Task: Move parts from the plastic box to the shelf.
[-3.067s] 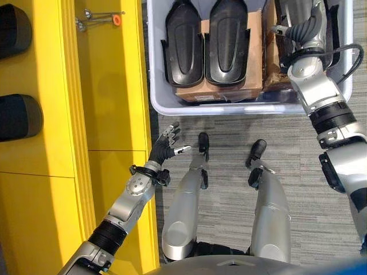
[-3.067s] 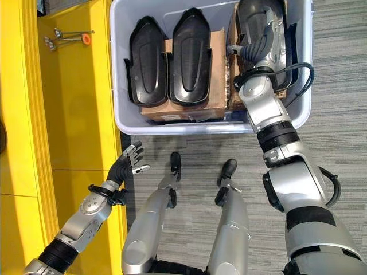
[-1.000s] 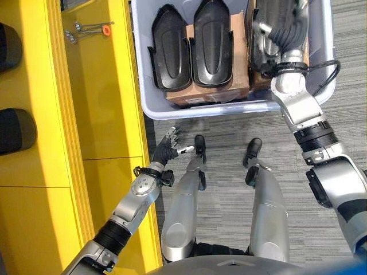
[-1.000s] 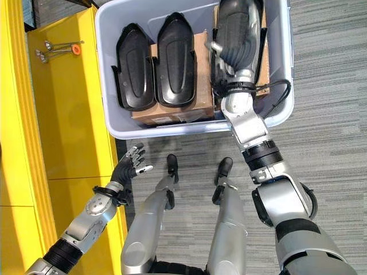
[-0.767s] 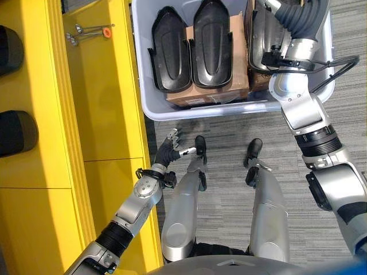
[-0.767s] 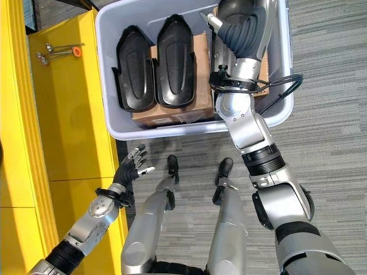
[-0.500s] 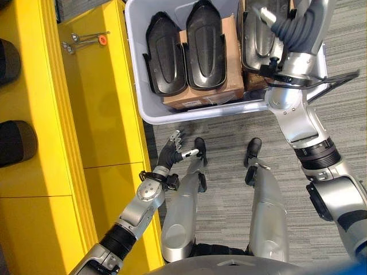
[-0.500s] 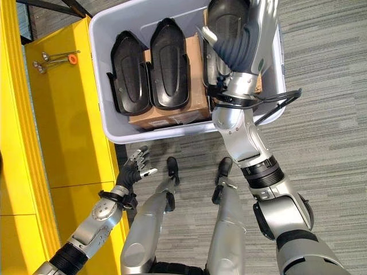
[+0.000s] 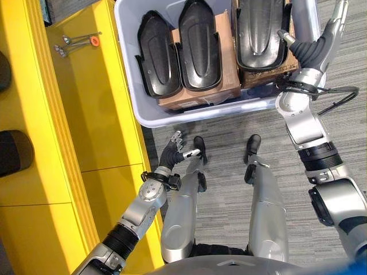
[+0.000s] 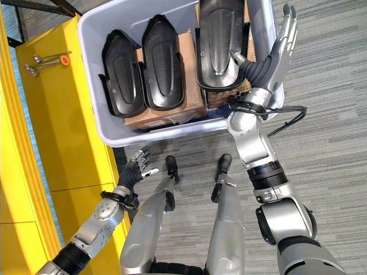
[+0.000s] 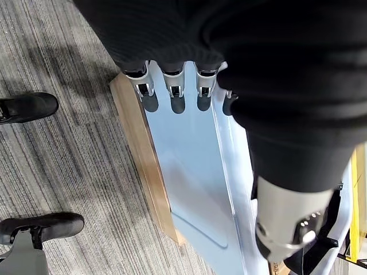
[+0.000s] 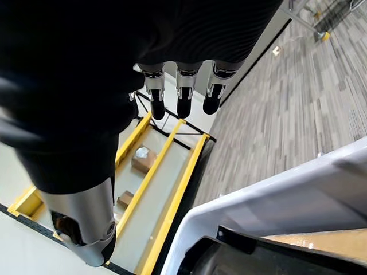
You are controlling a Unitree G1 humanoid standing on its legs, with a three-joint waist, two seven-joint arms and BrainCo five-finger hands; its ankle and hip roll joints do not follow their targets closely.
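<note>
**Right hand raised at the box's edge, nothing held**

Three black parts (image 10: 160, 62) lie inside the plastic box (image 10: 95, 120) on cardboard cartons (image 10: 192, 69) (probably for easy reach), just beside the right hand (image 10: 274, 57), which rises fingers straight and empty. The left hand (image 9: 174, 152) hangs low, relaxed, near the yellow shelf (image 9: 92, 114).

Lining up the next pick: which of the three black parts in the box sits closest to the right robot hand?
The black part at the box's right end, beside the right robot hand. The other two black parts lie side by side further left, toward the yellow shelf.
</note>
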